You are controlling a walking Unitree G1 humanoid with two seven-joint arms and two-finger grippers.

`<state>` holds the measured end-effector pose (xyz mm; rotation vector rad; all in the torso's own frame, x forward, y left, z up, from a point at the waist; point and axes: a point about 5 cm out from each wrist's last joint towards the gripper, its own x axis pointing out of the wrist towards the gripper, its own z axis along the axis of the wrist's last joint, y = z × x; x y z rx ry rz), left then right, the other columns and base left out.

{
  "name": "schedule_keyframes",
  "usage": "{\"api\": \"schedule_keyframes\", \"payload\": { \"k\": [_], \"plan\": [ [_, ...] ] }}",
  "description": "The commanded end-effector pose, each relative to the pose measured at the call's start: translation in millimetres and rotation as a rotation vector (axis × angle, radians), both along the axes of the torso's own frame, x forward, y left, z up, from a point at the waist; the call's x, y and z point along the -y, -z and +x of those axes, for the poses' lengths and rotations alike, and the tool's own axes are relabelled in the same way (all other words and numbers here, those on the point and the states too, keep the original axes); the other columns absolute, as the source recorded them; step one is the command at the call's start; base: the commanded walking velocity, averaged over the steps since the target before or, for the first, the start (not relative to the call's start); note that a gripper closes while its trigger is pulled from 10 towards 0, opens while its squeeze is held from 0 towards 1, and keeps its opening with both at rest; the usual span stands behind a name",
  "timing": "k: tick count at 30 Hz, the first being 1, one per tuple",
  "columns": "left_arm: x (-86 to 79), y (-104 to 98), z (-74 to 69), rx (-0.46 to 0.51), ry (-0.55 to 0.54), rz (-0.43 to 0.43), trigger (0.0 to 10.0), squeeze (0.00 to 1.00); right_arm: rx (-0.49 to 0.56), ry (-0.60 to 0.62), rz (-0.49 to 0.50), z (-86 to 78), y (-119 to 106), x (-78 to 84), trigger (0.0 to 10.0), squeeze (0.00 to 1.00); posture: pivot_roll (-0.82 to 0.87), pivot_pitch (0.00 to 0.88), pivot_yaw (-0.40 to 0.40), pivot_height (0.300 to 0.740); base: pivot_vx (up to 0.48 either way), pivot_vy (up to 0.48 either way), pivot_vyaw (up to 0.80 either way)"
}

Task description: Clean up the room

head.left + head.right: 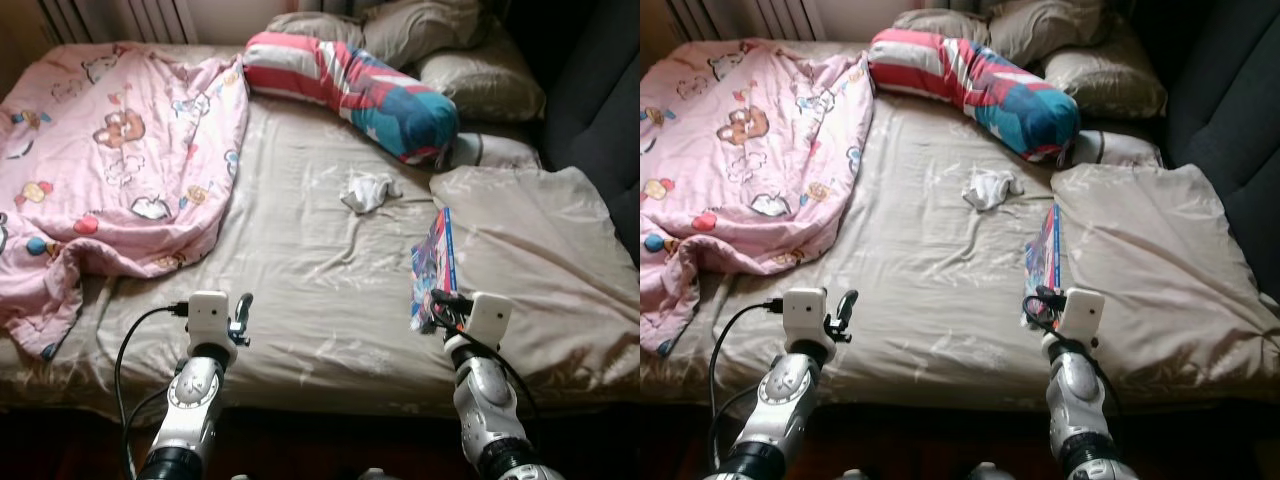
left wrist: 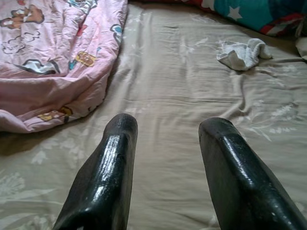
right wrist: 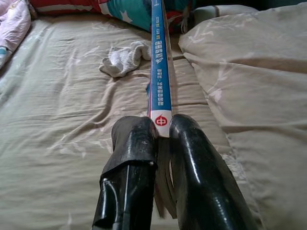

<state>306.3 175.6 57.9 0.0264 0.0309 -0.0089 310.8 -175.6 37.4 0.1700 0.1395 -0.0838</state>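
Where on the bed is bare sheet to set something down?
Bare sheet lies between the pink blanket and the book held by the right gripper, nearer than the white sock. Pillows and the striped bolster crowd the head.

You can read one sign: a red circled "中" on the book point(image 3: 160, 67) spine's end, pinched between the right gripper point(image 3: 163, 125) fingertips.

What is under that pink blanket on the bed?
The pink blanket lies crumpled over the left part of the beige sheet. Beneath it only the sheet shows at its edges; anything else under its folds is covered and cannot be seen.
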Motion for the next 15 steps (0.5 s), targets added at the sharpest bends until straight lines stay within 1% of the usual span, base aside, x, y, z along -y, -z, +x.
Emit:
{"api": "schedule_keyframes", "payload": {
  "k": [1, 7, 15],
  "plan": [
    [-1.4, 2.3, -2.3, -0.010, 0.002, 0.001, 10.0, 0.00, 0.034, -0.002, -0.007, 2.8, -5.6, 0.4, 10.0, 0.00, -0.02, 0.181, -0.027, 0.740, 0.000, 0.000, 0.00],
    [-1.2, 2.2, -1.5, -0.011, 0.003, -0.003, 10.0, 0.00, 0.031, -0.001, -0.009, 3.3, -5.8, 0.6, 10.0, 0.00, -0.02, 0.185, -0.029, 0.740, 0.000, 0.000, 0.00],
    [-0.9, 2.5, -1.9, -0.012, 0.003, -0.007, 10.0, 0.00, 0.028, 0.009, -0.014, 2.7, -5.2, 1.6, 10.0, 0.00, -0.02, 0.191, -0.030, 0.740, 0.260, 0.000, 0.00]
  ]
}}
